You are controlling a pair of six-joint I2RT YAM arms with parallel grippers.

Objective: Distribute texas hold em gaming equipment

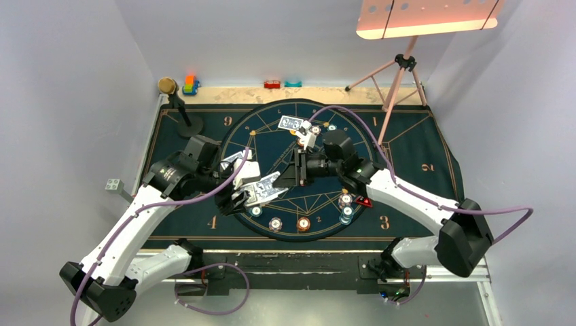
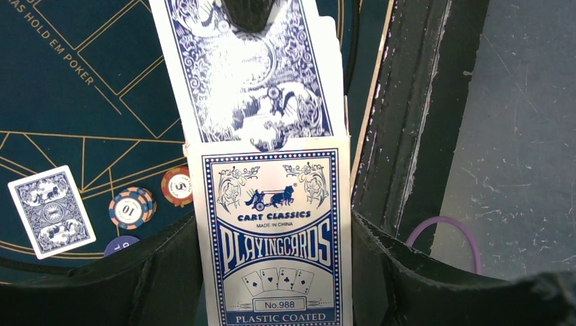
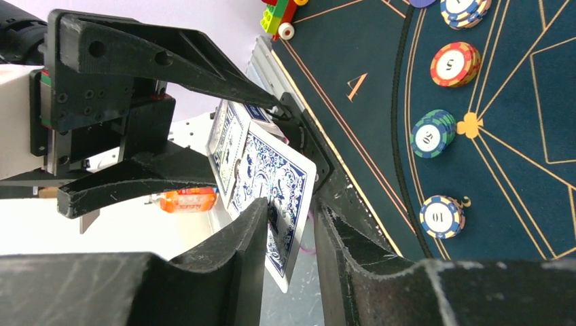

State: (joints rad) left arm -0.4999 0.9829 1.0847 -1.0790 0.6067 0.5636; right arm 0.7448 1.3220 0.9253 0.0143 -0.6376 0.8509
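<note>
My left gripper (image 2: pixel 275 272) is shut on a blue-and-white playing-card box (image 2: pixel 275 238) and holds it above the near left part of the mat (image 1: pixel 261 190). A blue-backed card (image 2: pixel 251 75) sticks out of the box's open end. My right gripper (image 3: pixel 292 224) is open, its jaws straddling that card (image 3: pixel 272 183). One finger lies against the card and the other stands a small gap away. Its fingertip (image 2: pixel 248 13) shows on the card in the left wrist view. Two loose cards (image 1: pixel 291 123) (image 1: pixel 234 159) lie on the dark mat. Striped chips (image 1: pixel 303 223) (image 3: pixel 433 132) ring the circle. A red-black triangular marker (image 1: pixel 365 201) lies near the right arm.
A gold-headed microphone on a stand (image 1: pixel 178 102) is at the back left. Toy blocks (image 1: pixel 191 84) (image 1: pixel 272 84) line the far edge. A pink tripod (image 1: pixel 401 75) stands at the back right. The table's black front rail (image 2: pixel 401 136) is along the near edge.
</note>
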